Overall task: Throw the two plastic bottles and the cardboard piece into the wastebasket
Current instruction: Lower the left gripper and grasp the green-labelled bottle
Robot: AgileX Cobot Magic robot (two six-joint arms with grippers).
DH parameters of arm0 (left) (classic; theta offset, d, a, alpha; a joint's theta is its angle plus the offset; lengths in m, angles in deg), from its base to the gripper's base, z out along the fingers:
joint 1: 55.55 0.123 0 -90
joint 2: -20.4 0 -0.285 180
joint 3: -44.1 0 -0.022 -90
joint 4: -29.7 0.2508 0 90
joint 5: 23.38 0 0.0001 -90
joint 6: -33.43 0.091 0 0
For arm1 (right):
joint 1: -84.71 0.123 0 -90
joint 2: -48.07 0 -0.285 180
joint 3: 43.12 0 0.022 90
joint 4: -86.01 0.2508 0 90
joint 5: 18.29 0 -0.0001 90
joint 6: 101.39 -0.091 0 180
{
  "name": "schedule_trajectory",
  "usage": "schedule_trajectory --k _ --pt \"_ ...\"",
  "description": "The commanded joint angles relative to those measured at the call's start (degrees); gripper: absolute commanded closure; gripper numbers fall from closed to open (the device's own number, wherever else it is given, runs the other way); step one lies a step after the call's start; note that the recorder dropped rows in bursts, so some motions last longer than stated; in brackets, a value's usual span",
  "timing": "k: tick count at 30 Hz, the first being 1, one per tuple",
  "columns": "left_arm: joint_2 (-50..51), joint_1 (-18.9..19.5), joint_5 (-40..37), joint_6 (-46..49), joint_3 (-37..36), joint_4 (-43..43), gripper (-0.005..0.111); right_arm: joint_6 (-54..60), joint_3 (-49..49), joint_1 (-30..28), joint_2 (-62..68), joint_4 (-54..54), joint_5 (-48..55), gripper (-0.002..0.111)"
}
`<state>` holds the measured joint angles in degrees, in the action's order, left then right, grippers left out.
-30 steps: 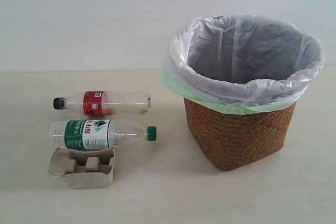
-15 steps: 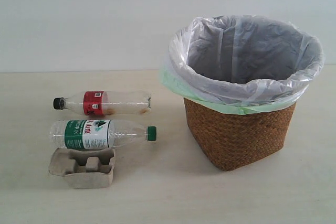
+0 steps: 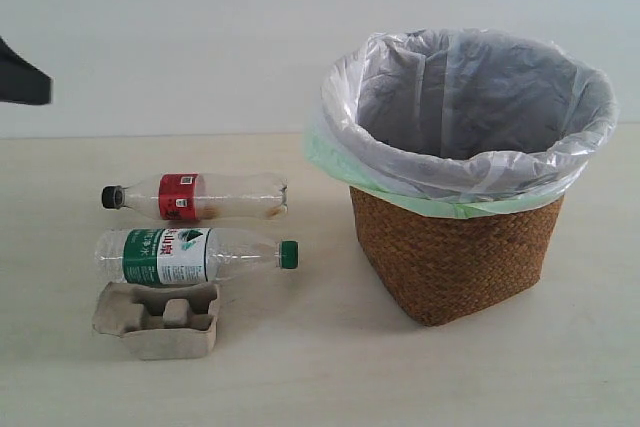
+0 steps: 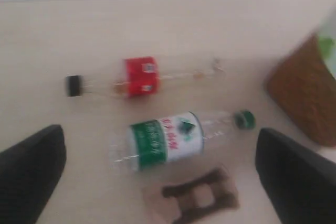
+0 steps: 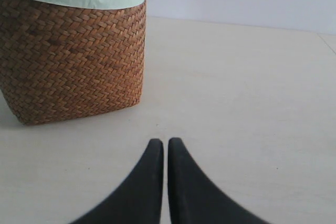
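Three things lie in a row on the left of the table: the red-label bottle (image 3: pixel 195 196) with a black cap, in front of it the green-label bottle (image 3: pixel 195 255) with a green cap, and the pulp cardboard piece (image 3: pixel 158 319) nearest the front. The wastebasket (image 3: pixel 455 257) stands to the right, its bag open. A tip of my left gripper (image 3: pixel 22 82) shows at the left edge, high above the table. Its wrist view looks down on the red-label bottle (image 4: pixel 142 77), the green-label bottle (image 4: pixel 168 139) and the cardboard piece (image 4: pixel 194 199), fingers wide open, holding nothing. My right gripper (image 5: pixel 165 142) is shut and empty, low over the table near the wastebasket (image 5: pixel 73 61).
The pale wooden table (image 3: pixel 300 367) runs back to a white wall. Bare tabletop lies between the bottles and the wicker basket, and in front of both.
My left gripper has come into the exterior view at the upper left edge. The bottles, the cardboard piece and the basket have not moved.
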<state>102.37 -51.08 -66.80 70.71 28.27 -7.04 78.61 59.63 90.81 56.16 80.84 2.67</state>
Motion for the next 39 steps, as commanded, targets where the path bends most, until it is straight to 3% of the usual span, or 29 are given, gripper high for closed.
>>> schedule_trajectory --k 1,7,11,17,28,33,39 --pt "5.36 -2.87 -8.13 26.12 1.88 -9.96 0.017 0.0 0.03 -0.31 -0.3 -0.05 -0.31 0.108" --pt "9.47 -10.53 0.2 37.41 1.73 0.88 0.017 0.0 0.03 -0.31 -0.3 -0.05 -0.31 0.108" --pt "12.51 -14.63 7.1 40.31 0.02 1.53 0.017 0.0 0.03 -0.31 -0.3 0.08 -0.31 0.108" --pt "20.4 -18.42 11.23 44.86 -0.17 1.53 0.017 0.0 0.03 -0.31 -0.3 0.08 -0.31 0.108" --pt "30.95 -18.98 20.04 54.33 -0.17 1.01 0.017 0.0 0.03 -0.31 -0.3 -0.05 -0.31 0.108" --pt "34.33 -18.98 20.31 65.09 -0.06 1.01 0.017 0.0 0.03 -0.31 -0.3 -0.05 -0.31 0.108" --pt "36.45 -18.98 22.85 66.05 -0.06 1.01 0.017 0.0 0.03 -0.31 -0.3 -0.05 -0.31 0.108"
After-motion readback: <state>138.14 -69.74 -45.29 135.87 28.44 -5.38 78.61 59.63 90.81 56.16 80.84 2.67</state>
